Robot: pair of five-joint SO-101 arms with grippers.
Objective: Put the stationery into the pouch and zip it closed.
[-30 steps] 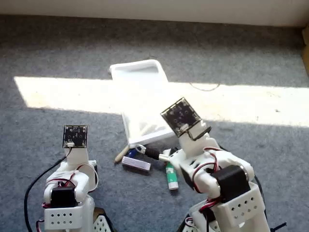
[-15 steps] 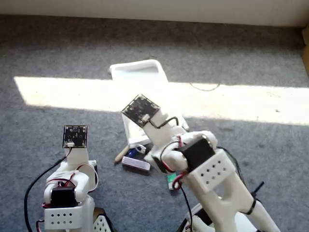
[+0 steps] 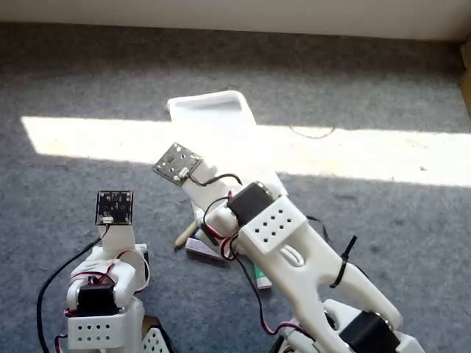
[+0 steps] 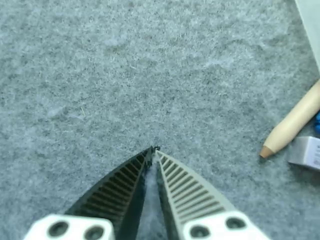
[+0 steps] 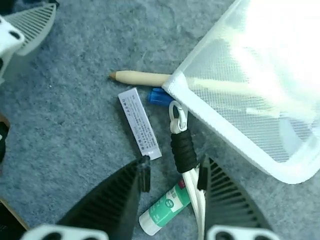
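A white mesh pouch [image 3: 221,140] [image 5: 250,85] lies on the grey carpet, with items faintly visible inside it. At its near corner a black zipper pull [image 5: 183,149] on a white cord trails out. My right gripper [image 5: 174,175] is open just above the carpet, and the pull's cord lies between its fingers. Beside it lie a white eraser [image 5: 140,124] [image 3: 202,250], a blue clip [image 5: 159,96], a wooden pencil [image 5: 142,77] [image 3: 184,235] and a green glue stick [image 5: 165,207] [image 3: 261,278]. My left gripper [image 4: 152,150] is shut and empty over bare carpet, left of the pencil [image 4: 292,125].
The right arm [image 3: 280,235] stretches over the pouch's near edge and hides part of the stationery in the high view. The left arm [image 3: 110,279] stands at the front left. A band of sunlight crosses the carpet [image 3: 88,140]. A thin cable [image 3: 313,134] lies to the right of the pouch.
The right arm has swung forward and to the left over the stationery, so its wrist now sits over the pouch's near corner. The left arm has not moved.
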